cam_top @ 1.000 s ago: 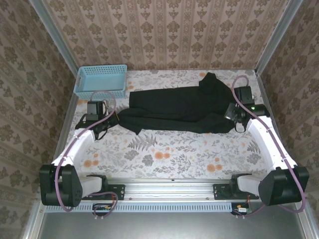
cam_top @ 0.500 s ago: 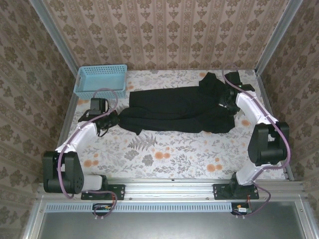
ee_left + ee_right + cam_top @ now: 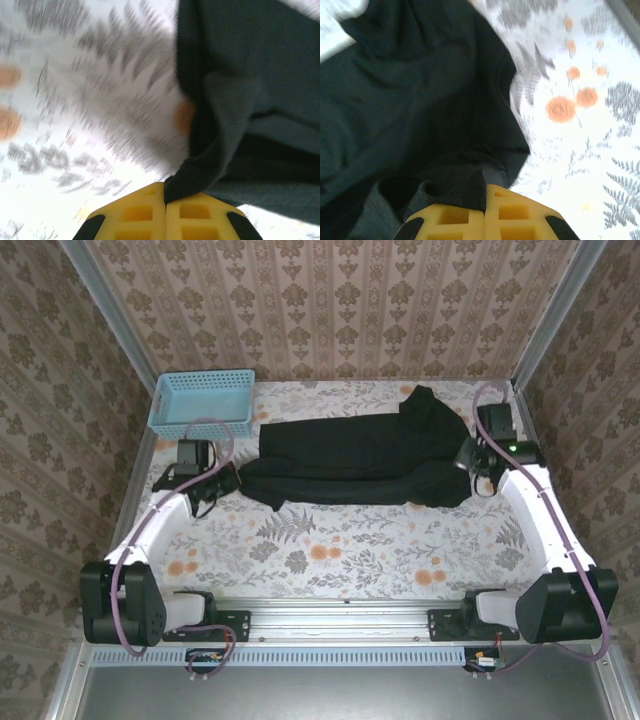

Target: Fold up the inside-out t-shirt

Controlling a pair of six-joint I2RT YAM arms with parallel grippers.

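Note:
The inside-out t-shirt [image 3: 355,458] is a black cloth stretched in a long band across the far half of the floral table, one part sticking up toward the back right. My left gripper [image 3: 232,478] is at its left end, yellow fingers [image 3: 135,212] shut on a pinch of the t-shirt's black hem [image 3: 240,100]. My right gripper [image 3: 464,458] is at the right end, its yellow fingers [image 3: 517,212] shut on a fold of the t-shirt [image 3: 410,95]. The cloth sags between the two grips.
A light blue plastic basket [image 3: 203,400] stands at the back left corner, just behind my left wrist. Patterned walls with metal posts close in the table on three sides. The flowered tablecloth [image 3: 340,545] lies bare in front of the shirt.
My right arm swung in over the shirt's right end half a second ago and has come back out to the right. The left arm and the shirt's left end hardly shifted.

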